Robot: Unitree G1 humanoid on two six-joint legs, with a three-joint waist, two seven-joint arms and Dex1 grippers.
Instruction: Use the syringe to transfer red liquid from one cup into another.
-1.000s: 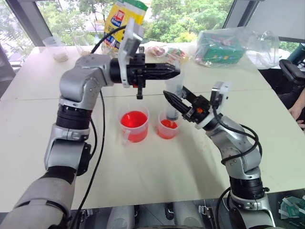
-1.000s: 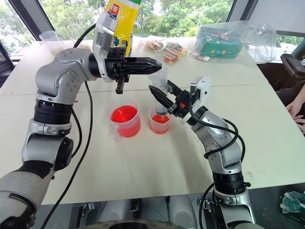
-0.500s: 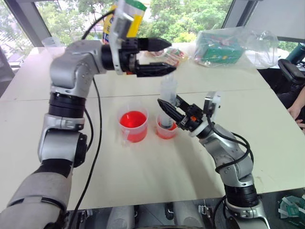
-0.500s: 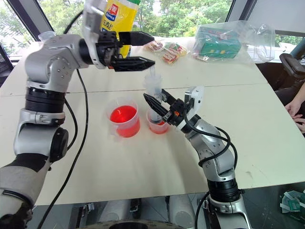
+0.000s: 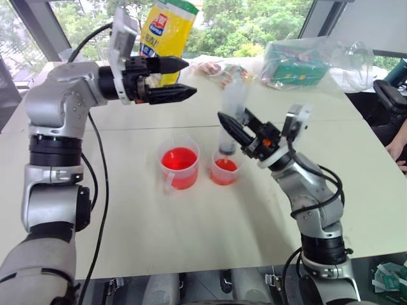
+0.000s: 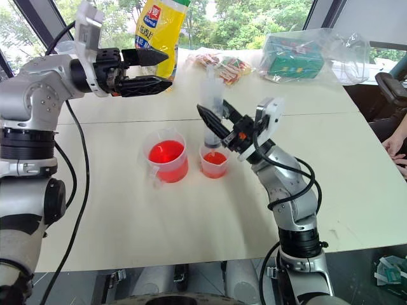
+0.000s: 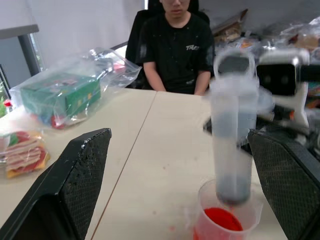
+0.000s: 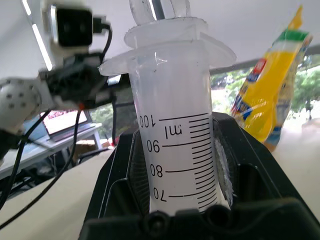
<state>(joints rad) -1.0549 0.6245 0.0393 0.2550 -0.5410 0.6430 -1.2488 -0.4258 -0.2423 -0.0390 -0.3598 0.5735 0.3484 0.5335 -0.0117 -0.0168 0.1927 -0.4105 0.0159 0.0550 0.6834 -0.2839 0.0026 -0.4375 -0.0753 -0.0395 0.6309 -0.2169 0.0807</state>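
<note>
Syringe [image 5: 230, 121] is standing upright with its tip down in the small cup [image 5: 224, 171], clamped by the right gripper [image 5: 236, 134]. Looks like the squirt-out stage; small cup has red in it, but the handled beaker [image 5: 179, 168] beside it isn't empty yet. Left gripper [image 5: 170, 80] hangs wide apart, holding nothing.

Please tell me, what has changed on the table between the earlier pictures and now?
The left gripper, shut above the syringe a second ago, has opened and drawn away to the robot's left. The right gripper stays shut on the syringe, upright over the smaller cup. The handled beaker has not moved.
</note>
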